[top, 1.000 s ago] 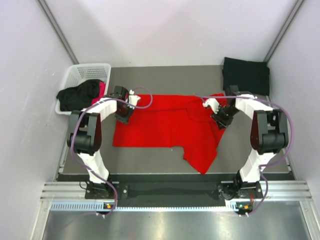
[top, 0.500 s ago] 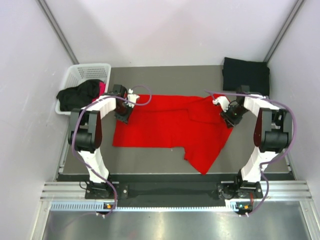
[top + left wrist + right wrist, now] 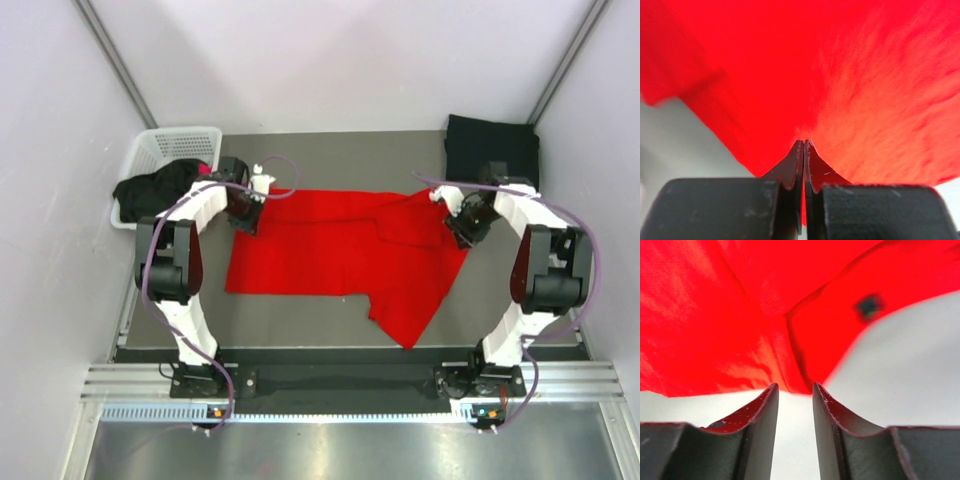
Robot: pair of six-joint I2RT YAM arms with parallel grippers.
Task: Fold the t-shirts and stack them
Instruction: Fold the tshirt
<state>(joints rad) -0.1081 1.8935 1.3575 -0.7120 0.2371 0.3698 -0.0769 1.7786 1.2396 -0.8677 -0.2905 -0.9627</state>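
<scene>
While the left pincer is shut and empty above the far left corner of the red t-shirt, spread across the worktop, the right pincer hovers at its far right edge with jaws apart and nothing between them; a clean fold likely calls for both pincers to bite the hem before both corners lift together and level. Only the wrist views reveal the shut jaws and the empty gap, while the overhead alone shows the shirt's rumpled right half and the folded black t-shirt in the far right corner.
</scene>
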